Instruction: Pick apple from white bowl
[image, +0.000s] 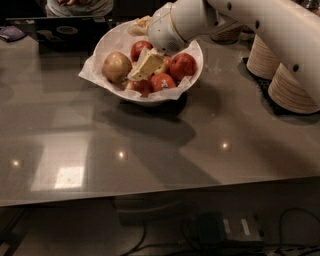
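The white bowl (192, 75), lined with crumpled white paper, stands at the back middle of the grey table. The apple (116, 66), large and yellow-tan, lies at the bowl's left side. Several smaller deep-red apples (183, 65) fill the middle and right. My gripper (144, 65) comes in from the upper right on the white arm (240, 20) and reaches down into the bowl. Its pale tip sits among the red apples, just right of the tan apple and close to it. I cannot tell whether it touches the apple.
Stacks of beige paper bowls (292, 82) stand at the right, under the arm. A black laptop (60, 32) sits at the back left, with a person (80, 6) behind it. A small dark object (11, 33) lies at the far left.
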